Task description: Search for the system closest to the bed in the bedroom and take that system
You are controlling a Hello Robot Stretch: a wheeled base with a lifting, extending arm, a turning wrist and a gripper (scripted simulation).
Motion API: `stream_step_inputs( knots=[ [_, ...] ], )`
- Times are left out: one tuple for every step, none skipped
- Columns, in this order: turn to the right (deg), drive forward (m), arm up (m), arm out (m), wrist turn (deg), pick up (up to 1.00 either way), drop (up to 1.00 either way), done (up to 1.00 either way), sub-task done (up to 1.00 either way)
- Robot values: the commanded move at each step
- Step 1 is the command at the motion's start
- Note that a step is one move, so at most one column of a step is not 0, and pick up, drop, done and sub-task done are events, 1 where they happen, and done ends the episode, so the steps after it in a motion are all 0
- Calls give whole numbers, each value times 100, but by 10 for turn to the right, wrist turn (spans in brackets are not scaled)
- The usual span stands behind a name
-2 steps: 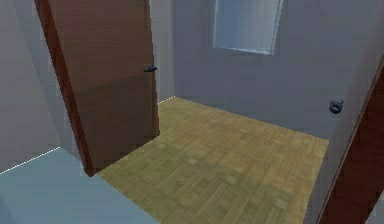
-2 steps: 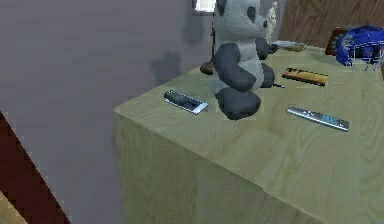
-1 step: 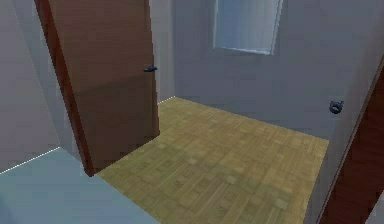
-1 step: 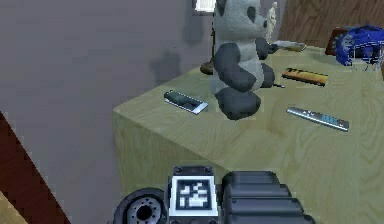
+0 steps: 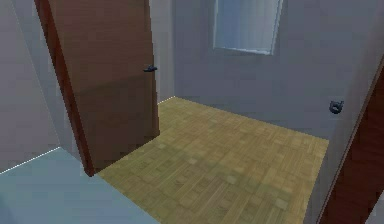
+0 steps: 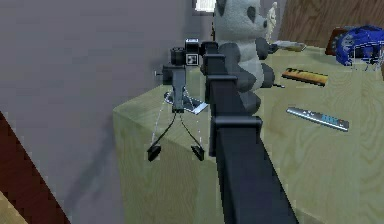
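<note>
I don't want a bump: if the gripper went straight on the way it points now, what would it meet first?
Probably the floor: in the arm side view the gripper points down in front of the pale wooden table near its corner. Depth is unclear, so it might slip past the edge.

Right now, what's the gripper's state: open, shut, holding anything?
Gripper: open, holding nothing; its fingers hang in front of the desk.
</note>
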Motion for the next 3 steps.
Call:
stream_step_inputs(
  knots=[
    [0,0,0,0,450,0,0,0,0],
    [0,0,0,0,450,0,0,0,0],
    [0,0,0,0,450,0,0,0,0]
  ],
)
